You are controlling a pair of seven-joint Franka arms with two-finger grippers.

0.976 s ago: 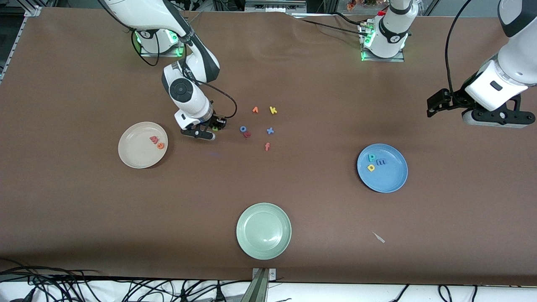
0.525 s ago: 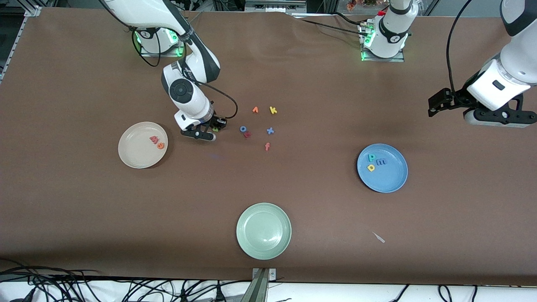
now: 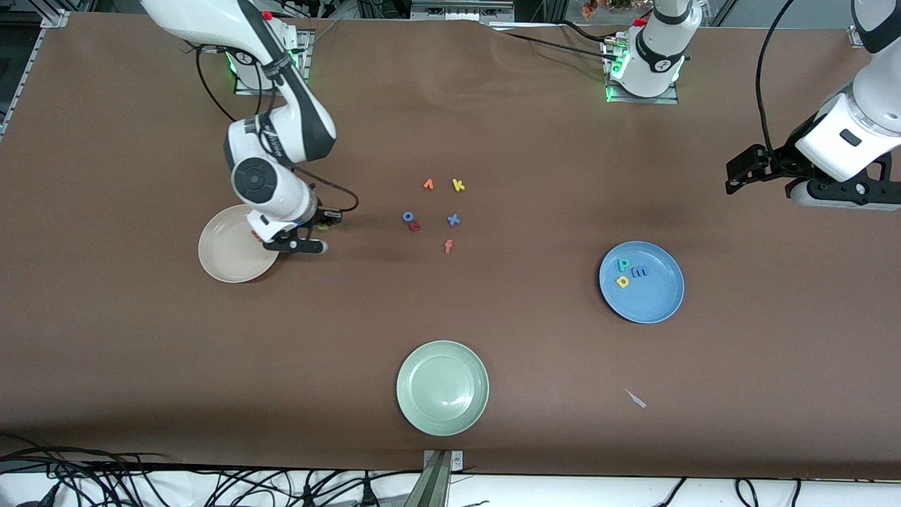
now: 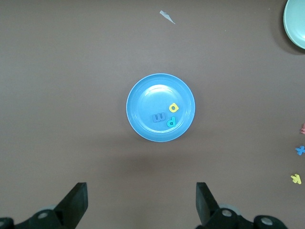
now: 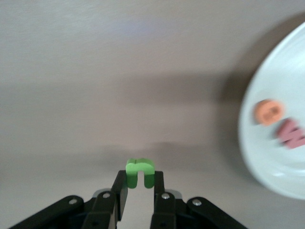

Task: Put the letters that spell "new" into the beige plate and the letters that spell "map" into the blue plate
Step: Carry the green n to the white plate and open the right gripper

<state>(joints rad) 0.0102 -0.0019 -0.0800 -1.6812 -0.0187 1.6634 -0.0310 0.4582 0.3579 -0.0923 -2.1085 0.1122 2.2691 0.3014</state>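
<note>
My right gripper point(image 5: 139, 179) is shut on the green n point(image 5: 139, 172) and holds it just above the table, beside the rim of the beige plate point(image 3: 222, 260). Its hand hides part of that plate in the front view. In the right wrist view the orange e point(image 5: 269, 111) and pink w point(image 5: 289, 133) lie in the beige plate point(image 5: 271, 162). The blue plate point(image 3: 654, 296) holds the teal p point(image 3: 623, 265), yellow a point(image 3: 622, 282) and blue m point(image 3: 640, 272). My left gripper point(image 4: 140, 205) waits open, high over the table's left-arm end, looking down at the blue plate point(image 4: 143, 95).
A pale green plate point(image 3: 442, 387) sits nearest the front camera. Loose letters lie mid-table: orange v point(image 3: 428, 184), yellow k point(image 3: 458, 185), blue o point(image 3: 407, 217) with a red letter against it, blue x point(image 3: 453, 220), orange-red f point(image 3: 448, 246). A white scrap point(image 3: 635, 398) lies near the front edge.
My right gripper has carried the green n away from the loose letters over to the beige plate's edge. The left arm has drifted slightly toward its end of the table.
</note>
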